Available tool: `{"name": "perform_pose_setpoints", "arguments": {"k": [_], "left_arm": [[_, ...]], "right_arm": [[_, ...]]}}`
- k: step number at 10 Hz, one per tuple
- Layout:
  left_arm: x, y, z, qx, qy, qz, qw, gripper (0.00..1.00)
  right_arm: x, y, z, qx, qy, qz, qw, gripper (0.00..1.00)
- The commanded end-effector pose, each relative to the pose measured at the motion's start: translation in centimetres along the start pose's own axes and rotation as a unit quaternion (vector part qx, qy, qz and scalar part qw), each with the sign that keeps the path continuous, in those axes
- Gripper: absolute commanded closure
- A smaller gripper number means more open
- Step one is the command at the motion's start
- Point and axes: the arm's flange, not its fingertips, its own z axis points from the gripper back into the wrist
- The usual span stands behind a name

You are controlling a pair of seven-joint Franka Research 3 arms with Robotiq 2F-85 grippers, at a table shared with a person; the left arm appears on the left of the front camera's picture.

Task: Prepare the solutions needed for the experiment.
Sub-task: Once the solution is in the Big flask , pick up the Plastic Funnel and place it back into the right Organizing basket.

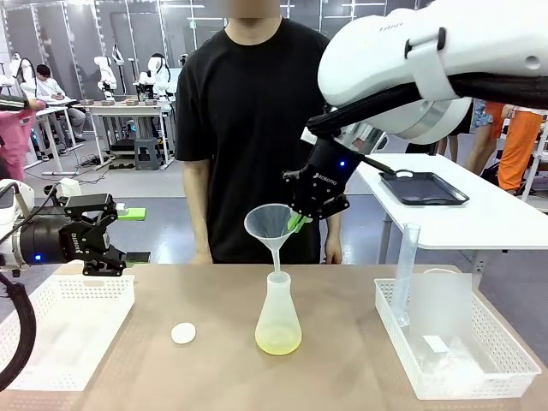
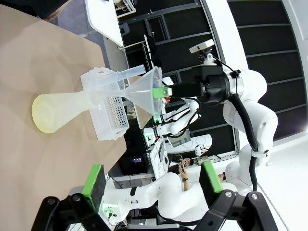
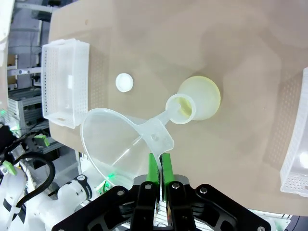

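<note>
My right jaws are clamped tight on the rim of the clear funnel (image 1: 270,224) (image 2: 144,89) (image 3: 115,139), green pads pinching the plastic edge on its right side. I'm holding it tilted above the middle of the surface, and its stem slants down to the mouth of the flask (image 1: 278,312) (image 2: 72,106) (image 3: 199,98). From the right wrist view the stem's end sits right at the opening. I cannot tell how far inside it goes.

My left jaws stand wide apart with nothing between them, hanging above the left edge of the surface over the white basket (image 1: 68,338) (image 3: 65,82) there.

The flask stands upright at the centre of the surface, about midway between the near and far edges. The solution (image 1: 278,344) (image 2: 43,115) (image 3: 207,96) is a shallow pale yellow-green layer in its bottom; the rest of the flask looks clear.

A small white cap (image 1: 183,333) (image 3: 124,82) lies flat on the surface, left of the flask and apart from it, near the left basket's corner.

Along the right edge sits a second white basket (image 1: 402,351) (image 2: 108,106) (image 3: 296,159). In it a tall graduated cylinder (image 1: 405,274) stands upright beside a translucent container (image 1: 441,304); I see no liquid in either, though the haze makes that hard to judge.
</note>
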Motion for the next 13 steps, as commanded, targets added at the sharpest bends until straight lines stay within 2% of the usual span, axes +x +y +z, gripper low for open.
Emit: {"name": "perform_pose_setpoints", "arguments": {"k": [1, 4, 6, 8, 10, 11, 13], "left_arm": [[0.0, -0.3, -0.2, -0.01, -0.004, 0.007, 1.0, 0.0], [0.0, -0.3, -0.2, -0.01, -0.004, 0.007, 1.0, 0.0], [0.0, -0.3, -0.2, -0.01, -0.004, 0.007, 1.0, 0.0], [0.0, -0.3, -0.2, -0.01, -0.004, 0.007, 1.0, 0.0], [0.0, -0.3, -0.2, -0.01, -0.004, 0.007, 1.0, 0.0], [0.0, -0.3, -0.2, -0.01, -0.004, 0.007, 1.0, 0.0], [0.0, -0.3, -0.2, -0.01, -0.004, 0.007, 1.0, 0.0]], "right_arm": [[-1.0, -1.3, 1.6, 0.024, -0.014, 0.019, 0.999, 1.0], [-0.6, -4.1, 4.2, 0.032, -0.013, 0.016, 0.999, 1.0], [-0.5, -9.1, 6.8, 0.009, -0.008, -0.012, 1.0, 1.0], [-0.9, -14.8, 9.5, -0.012, -0.024, -0.059, 0.998, 1.0], [-1.7, -19.6, 11.4, -0.034, -0.013, -0.097, 0.995, 1.0], [-1.7, -22.0, 14.0, -0.034, -0.011, -0.114, 0.993, 1.0], [-1.5, -23.8, 18.8, -0.031, -0.011, -0.108, 0.994, 1.0]]}}
